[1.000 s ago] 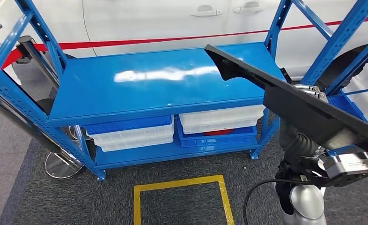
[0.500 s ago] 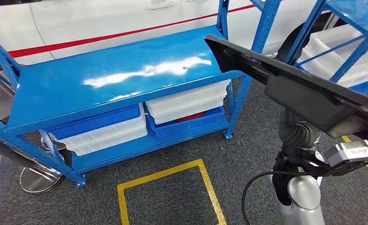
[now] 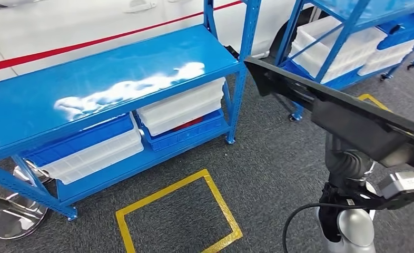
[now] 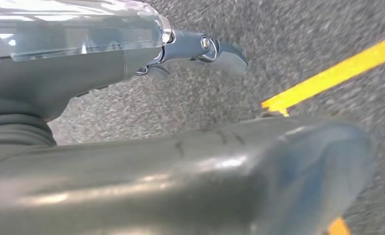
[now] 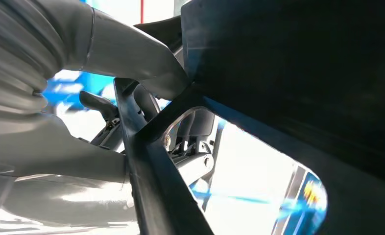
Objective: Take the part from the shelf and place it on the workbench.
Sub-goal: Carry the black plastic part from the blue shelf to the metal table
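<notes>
Part: a long black panel [image 3: 347,118], flat and dark, carried up in the air on the robot's right side, its pointed end reaching toward the blue shelf unit, well above the carpet. It's off the shelf and touching no surface.
Right robot hand: there it is in the right wrist view, right robot hand [image 5: 132,122] wrapped onto a black rib of the part [image 5: 298,73], grey thumb pressed over one side, darker fingers [image 5: 146,103] behind the other. Closed firmly on the part, no daylight in that grip.
Right arm: silver forearm rising under the panel, a black cable looping off beside it.
Left robot hand: hanging low over the carpet, left robot hand [image 4: 200,49] with its fingers reaching out and nothing in them; blur is heavy here, but they look apart rather than curled.
Shelf: blue shelf unit [image 3: 105,79] on the left, top deck glossy with a bright glare across it.
Bins: underneath, a clear bin [image 3: 181,108] stacked on a blue bin [image 3: 189,134], and beside them a blue bin over a clear one [image 3: 89,153].
Second rack: another blue rack [image 3: 352,31] at far right, clear bins stacked inside.
Floor: dark grey carpet [image 3: 278,158], with a yellow taped square [image 3: 173,216] marked out in front of the shelf.
Background: white car [image 3: 62,26] behind a red barrier belt, right behind the shelf.
Corner: a chrome round base [image 3: 12,219] down at the bottom left, partly under the shelf leg.
</notes>
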Controlling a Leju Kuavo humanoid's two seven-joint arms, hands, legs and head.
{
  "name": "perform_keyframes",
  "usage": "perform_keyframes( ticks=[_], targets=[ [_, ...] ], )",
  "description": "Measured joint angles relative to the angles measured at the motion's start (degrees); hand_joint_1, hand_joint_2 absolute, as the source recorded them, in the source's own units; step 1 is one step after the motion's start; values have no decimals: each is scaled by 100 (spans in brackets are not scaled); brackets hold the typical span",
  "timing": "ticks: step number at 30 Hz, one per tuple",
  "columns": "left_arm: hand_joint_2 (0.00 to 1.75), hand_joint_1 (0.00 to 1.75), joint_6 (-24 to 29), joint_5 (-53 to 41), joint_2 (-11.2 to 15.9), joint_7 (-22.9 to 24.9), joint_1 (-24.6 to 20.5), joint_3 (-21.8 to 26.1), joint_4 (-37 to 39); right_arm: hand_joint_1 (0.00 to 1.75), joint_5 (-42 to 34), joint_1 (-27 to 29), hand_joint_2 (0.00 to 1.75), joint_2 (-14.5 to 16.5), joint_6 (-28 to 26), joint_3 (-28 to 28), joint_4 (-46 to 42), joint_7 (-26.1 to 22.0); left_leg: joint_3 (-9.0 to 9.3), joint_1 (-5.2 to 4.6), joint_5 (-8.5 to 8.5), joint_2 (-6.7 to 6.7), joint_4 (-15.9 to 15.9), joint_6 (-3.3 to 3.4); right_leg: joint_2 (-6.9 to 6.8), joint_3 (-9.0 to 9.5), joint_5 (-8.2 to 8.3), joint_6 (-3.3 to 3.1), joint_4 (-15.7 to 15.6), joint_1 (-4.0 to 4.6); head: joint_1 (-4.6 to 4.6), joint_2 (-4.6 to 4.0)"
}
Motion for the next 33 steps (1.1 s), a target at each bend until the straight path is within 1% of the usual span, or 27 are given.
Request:
perform_keyframes(
  ticks=[1, 2, 4, 5, 6, 8, 9, 10, 12, 14, 15, 16, 17, 19, 21, 22, 23, 24, 25, 26, 27, 28, 29, 30, 31, 32, 33],
  targets=[
    [0, 0, 0, 7, -5, 2, 7, 8, 0, 175, -41, 72, 175, -25, 30, -85, -1, -19, -42, 2, 12, 93, 26, -12, -40, 175, 56, 19, -152, -14, -1, 0],
    [0, 0, 0, 12, -11, 3, 7, 15, 0, 175, -62, 116, 175, -45, 46, -150, -2, -28, -76, 5, 12, 180, 60, -28, -116, 453, 169, 31, -501, -23, -1, 0],
    [0, 0, 3, 25, -20, 2, -1, 29, 0, 175, -79, 164, 175, -74, 61, -231, -5, -35, -130, -16, -21, 334, 144, -84, -352, 930, 295, -16, -1193, -6, 0, 0],
    [0, 0, 5, 29, -21, 0, -7, 38, 0, 175, -76, 180, 175, -82, 66, -254, -10, -38, -141, -26, -38, 393, 176, -120, -417, 1038, 312, -64, -1370, 13, -1, 0],
    [0, 0, 8, 33, -22, -2, -17, 46, 0, 175, -74, 196, 175, -88, 68, -277, -15, -42, -140, -36, -47, 448, 193, -158, -430, 1050, 301, -121, -1415, 34, -1, 0],
    [0, 0, 10, 37, -25, -3, -44, 56, 0, 175, -70, 230, 175, -96, 70, -333, -32, -48, -125, -29, -53, 527, 203, -227, -300, 1017, 347, -209, -1418, 37, -1, 0],
    [0, 0, 10, 37, -26, -3, -55, 58, 0, 175, -70, 239, 175, -99, 70, -360, -40, -54, -134, -17, -100, 457, 247, -263, -245, 1002, 370, -250, -1428, 23, -1, 0],
    [0, 0, 11, 37, -26, -3, -60, 60, 0, 175, -69, 243, 175, -101, 70, -379, -48, -57, -183, 0, -215, 312, 381, -295, -186, 985, 397, -291, -1442, 9, -2, 0],
    [0, 0, 13, 37, -26, -3, -47, 63, 0, 175, -69, 243, 175, -101, 70, -388, -54, -63, -426, 37, -611, -62, 987, -345, -69, 937, 442, -354, -1453, 2, -3, 0],
    [0, 0, 14, 37, -26, -2, -22, 67, 0, 175, -69, 250, 175, -101, 77, -388, -53, -63, -735, 51, -938, -206, 1718, -360, 86, 877, 484, -381, -1450, 19, -3, 0],
    [0, 0, 15, 37, -27, -1, -13, 68, 0, 175, -69, 256, 175, -101, 81, -389, -52, -63, -796, 53, -953, -223, 1875, -355, 177, 852, 506, -380, -1448, 27, -3, 0],
    [0, 0, 15, 37, -27, -1, -9, 69, 0, 175, -69, 262, 175, -101, 87, -390, -52, -63, -743, 54, -846, -232, 1784, -340, 265, 835, 526, -372, -1447, 33, -3, 0],
    [0, 0, 15, 37, -28, -1, -8, 69, 0, 175, -69, 265, 175, -101, 91, -392, -52, -63, -604, 54, -668, -256, 1515, -317, 346, 826, 543, -363, -1446, 38, -3, 0],
    [0, 0, 16, 43, -22, -1, -9, 69, 0, 175, -69, 265, 175, -101, 93, -395, -53, -65, -201, 53, -305, -527, 685, -239, 497, 810, 583, -329, -1442, 43, -3, 0],
    [0, 0, 22, 65, -13, 3, -14, 77, 0, 175, -80, 280, 175, -102, 98, -419, -53, -68, 8, 38, -170, -752, 218, -193, 629, 775, 633, -263, -1440, 24, -3, 0],
    [0, 0, 25, 81, -11, 5, -19, 82, 0, 175, -103, 305, 175, -105, 116, -453, -52, -69, 15, 26, -172, -750, 190, -181, 696, 757, 662, -218, -1450, 11, -3, 0],
    [0, 0, 31, 98, -17, 5, -24, 88, 0, 175, -152, 346, 175, -111, 162, -522, -53, -73, 20, 22, -143, -676, 165, -161, 759, 744, 691, -171, -1467, 1, -3, 0],
    [0, 0, 39, 115, -25, 5, -29, 94, 0, 175, -214, 398, 175, -119, 225, -614, -51, -79, 32, 26, -105, -605, 129, -133, 740, 727, 702, -140, -1464, -2, -3, 0],
    [0, 0, 54, 134, -32, 0, -31, 99, 0, 175, -285, 446, 175, -133, 298, -737, -50, -89, 39, 37, -58, -530, 82, -93, 622, 682, 646, -120, -1393, 11, -2, 0],
    [0, 0, 70, 151, -38, -4, -26, 106, 0, 175, -366, 494, 175, -146, 387, -895, -48, -102, 37, 47, -14, -442, 38, -58, 448, 588, 510, -106, -1206, 24, -1, 0],
    [0, 0, 82, 161, -42, -8, -14, 112, 0, 175, -438, 554, 175, -156, 473, -1065, -46, -117, 25, 42, 11, -357, 21, -34, 246, 453, 312, -100, -908, 23, 0, 0],
    [0, 0, 90, 166, -44, -12, 5, 117, 0, 175, -509, 627, 175, -163, 559, -1251, -45, -136, 4, 31, 21, -273, 19, -13, 111, 296, 95, -79, -548, 19, 1, 0],
    [0, 0, 90, 163, -45, -12, 25, 122, 0, 175, -574, 715, 175, -164, 650, -1437, -45, -156, -18, 22, 23, -186, 27, -8, 55, 163, -66, -55, -217, 2, 1, 0],
    [0, 0, 85, 159, -48, -14, 39, 125, 0, 175, -630, 815, 175, -161, 740, -1619, -46, -178, -37, 17, 21, -97, 40, -10, 31, 108, -126, -31, -30, -14, 1, 0],
    [0, 0, 79, 156, -53, -20, 44, 127, 0, 175, -677, 914, 175, -155, 829, -1805, -50, -196, -56, 17, 14, -8, 59, -16, 11, 155, -87, -9, -43, -29, 2, 0],
    [0, 0, 75, 163, -60, -27, 44, 128, 0, 175, -719, 1009, 175, -141, 918, -1991, -62, -209, -71, 19, 0, 77, 84, -27, -32, 313, 31, 9, -264, -43, 2, 0],
    [0, 0, 74, 179, -68, -39, 40, 133, 0, 175, -759, 1105, 175, -118, 1012, -2189, -80, -218, -78, 16, -25, 158, 120, -51, -156, 559, 165, 23, -646, -52, 2, 0]
  ],
)
